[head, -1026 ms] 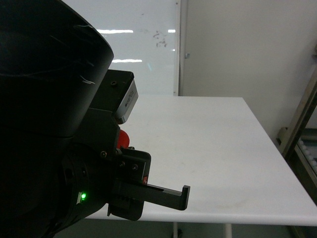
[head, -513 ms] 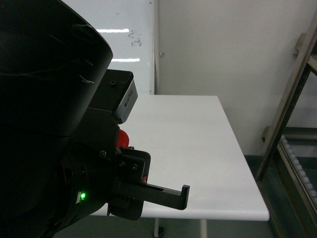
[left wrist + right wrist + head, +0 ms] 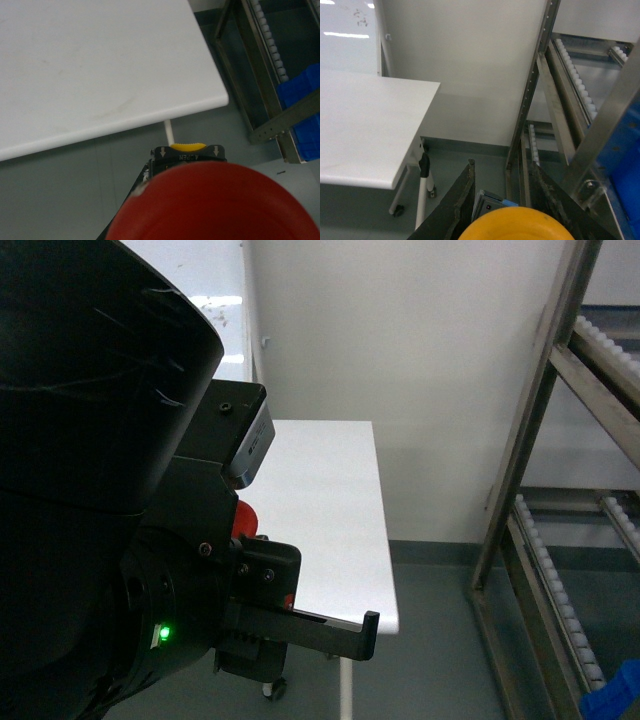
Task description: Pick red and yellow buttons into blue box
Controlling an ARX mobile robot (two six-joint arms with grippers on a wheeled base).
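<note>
The left gripper (image 3: pixel 210 210) is clamped on the red button (image 3: pixel 215 205), whose domed cap fills the bottom of the left wrist view; a yellow-trimmed black part just beyond the cap may belong to that switch, though I cannot tell. The right gripper (image 3: pixel 502 200) holds the yellow button (image 3: pixel 517 225) between its two dark fingers (image 3: pixel 462 192), the cap bulging at the frame's lower edge. So both buttons, one red and one yellow, are in hand, one per arm. Outward lie a white table (image 3: pixel 320 500) and a metal roller rack (image 3: pixel 560 490), with a blue box (image 3: pixel 300 107) sitting in the rack, only partly visible. The step looks like transport; next, each arm must reach over the box's opening and release.
</note>
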